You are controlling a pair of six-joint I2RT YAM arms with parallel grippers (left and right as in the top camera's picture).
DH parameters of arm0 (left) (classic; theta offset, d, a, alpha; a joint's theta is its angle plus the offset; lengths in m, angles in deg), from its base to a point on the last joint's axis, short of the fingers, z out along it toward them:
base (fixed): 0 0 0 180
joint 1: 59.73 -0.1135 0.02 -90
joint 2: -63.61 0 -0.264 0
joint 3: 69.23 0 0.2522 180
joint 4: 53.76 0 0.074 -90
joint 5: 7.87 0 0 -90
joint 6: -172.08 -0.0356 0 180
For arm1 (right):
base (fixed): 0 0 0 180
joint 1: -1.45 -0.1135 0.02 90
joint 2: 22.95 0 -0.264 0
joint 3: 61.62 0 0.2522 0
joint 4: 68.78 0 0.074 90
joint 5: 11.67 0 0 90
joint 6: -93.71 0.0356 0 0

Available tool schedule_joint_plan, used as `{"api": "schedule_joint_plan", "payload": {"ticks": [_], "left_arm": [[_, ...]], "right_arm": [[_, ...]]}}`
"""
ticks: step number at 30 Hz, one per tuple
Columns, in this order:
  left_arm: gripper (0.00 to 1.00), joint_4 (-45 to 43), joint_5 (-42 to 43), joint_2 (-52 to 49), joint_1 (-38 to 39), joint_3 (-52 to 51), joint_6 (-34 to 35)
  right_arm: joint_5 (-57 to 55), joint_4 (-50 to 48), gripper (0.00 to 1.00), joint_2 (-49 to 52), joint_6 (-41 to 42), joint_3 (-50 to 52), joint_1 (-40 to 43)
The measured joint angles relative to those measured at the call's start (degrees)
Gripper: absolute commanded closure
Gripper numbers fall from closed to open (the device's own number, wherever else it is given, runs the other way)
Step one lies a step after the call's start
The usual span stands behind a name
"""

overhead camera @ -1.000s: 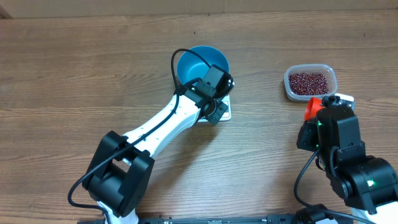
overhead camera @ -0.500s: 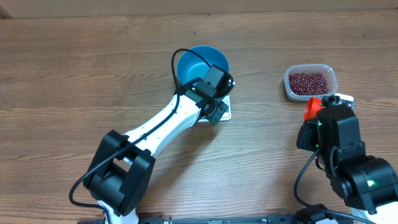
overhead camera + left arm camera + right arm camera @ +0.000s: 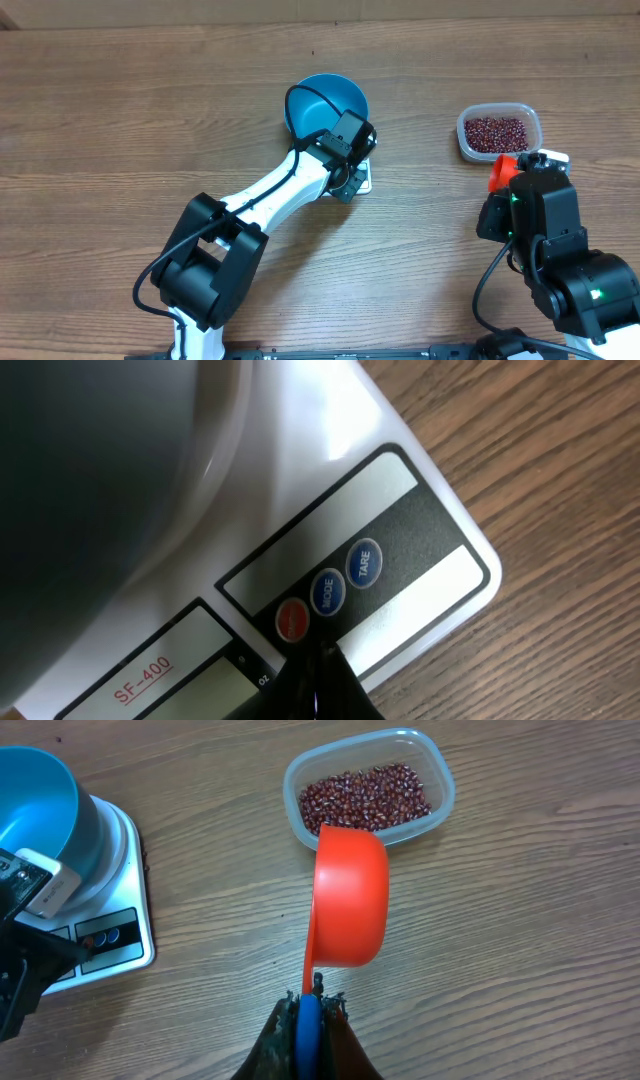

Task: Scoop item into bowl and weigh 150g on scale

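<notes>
Left arm's elbow [image 3: 215, 245] now sits nearer the scale [image 3: 420, 500], left gripper [image 3: 320, 682] with fingers pressed together at its buttons [image 3: 330, 592], blue bowl [image 3: 322, 100] atop it: press one button squarely, lightly, without nudging; beans [image 3: 495, 131] well right of it, right gripper [image 3: 310, 1018] pinching orange scoop [image 3: 350, 900].

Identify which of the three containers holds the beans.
The clear plastic tub holds the beans; the blue bowl shows bare blue inside, and the orange scoop hides its inside.

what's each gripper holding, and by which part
Right gripper: the orange scoop, by the end of its handle. Left gripper: nothing, shut, tip over the scale.
</notes>
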State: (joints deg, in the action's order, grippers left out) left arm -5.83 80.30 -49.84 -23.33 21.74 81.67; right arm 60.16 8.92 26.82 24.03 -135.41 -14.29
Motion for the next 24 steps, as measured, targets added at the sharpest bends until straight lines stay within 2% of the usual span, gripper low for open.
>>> {"api": "schedule_joint_plan", "payload": {"ticks": [24], "left_arm": [[0.96, -3.0, -1.9, -1.6, 0.0, 0.0, 0.0]], "right_arm": [[0.2, 0.0, 0.96, 0.0, -0.7, 0.0, 0.0]]}}
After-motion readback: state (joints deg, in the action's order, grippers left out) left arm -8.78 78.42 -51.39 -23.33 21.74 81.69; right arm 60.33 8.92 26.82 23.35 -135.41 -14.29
